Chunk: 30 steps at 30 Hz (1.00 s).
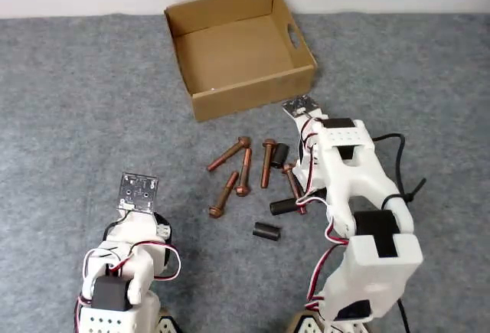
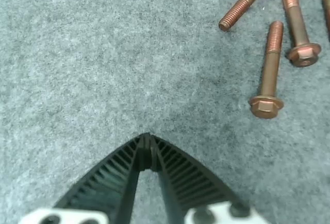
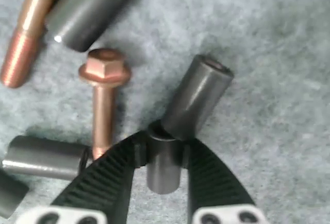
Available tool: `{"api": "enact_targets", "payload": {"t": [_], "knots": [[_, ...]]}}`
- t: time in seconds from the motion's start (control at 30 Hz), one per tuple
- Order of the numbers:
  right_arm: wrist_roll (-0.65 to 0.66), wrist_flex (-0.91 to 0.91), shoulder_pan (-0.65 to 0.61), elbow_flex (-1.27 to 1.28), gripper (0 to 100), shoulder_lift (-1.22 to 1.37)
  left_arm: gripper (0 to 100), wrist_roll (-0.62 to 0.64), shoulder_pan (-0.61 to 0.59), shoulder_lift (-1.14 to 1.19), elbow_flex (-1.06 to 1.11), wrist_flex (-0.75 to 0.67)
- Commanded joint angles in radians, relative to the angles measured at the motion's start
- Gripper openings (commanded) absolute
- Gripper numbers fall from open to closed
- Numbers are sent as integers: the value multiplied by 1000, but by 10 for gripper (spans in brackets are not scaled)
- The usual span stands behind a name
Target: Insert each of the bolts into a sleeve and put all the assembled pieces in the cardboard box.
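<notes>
Left arm (image 1: 126, 272) tucked lower left, left gripper (image 2: 149, 149) fingers pressed together. Right arm (image 1: 356, 195) extends from lower right toward centre, right gripper (image 3: 164, 145) clamped on a sleeve (image 3: 164, 175).

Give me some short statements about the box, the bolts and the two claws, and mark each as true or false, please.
1. The cardboard box has nothing inside. True.
2. The left claw is open around a bolt. False: it is shut, holds nothing and hangs over bare carpet.
3. The right claw grips a dark sleeve. True.
4. Every bolt already sits in a sleeve. False: at least three bolts lie bare on the carpet.
</notes>
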Motion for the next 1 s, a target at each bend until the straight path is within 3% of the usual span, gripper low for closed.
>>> {"api": "enact_targets", "payload": {"t": [0.0,0.23,0.67,0.97], "knots": [[0,67,-25,-52,9,-12,5,2,-5,-11,-5,8],[-8,274,-19,-124,9,-134,5,2,-5,-11,-5,8],[-307,654,-28,-121,9,-507,5,2,-5,-11,-5,8],[-497,673,-39,-21,9,-780,5,-2,3,-11,-5,8]]}}
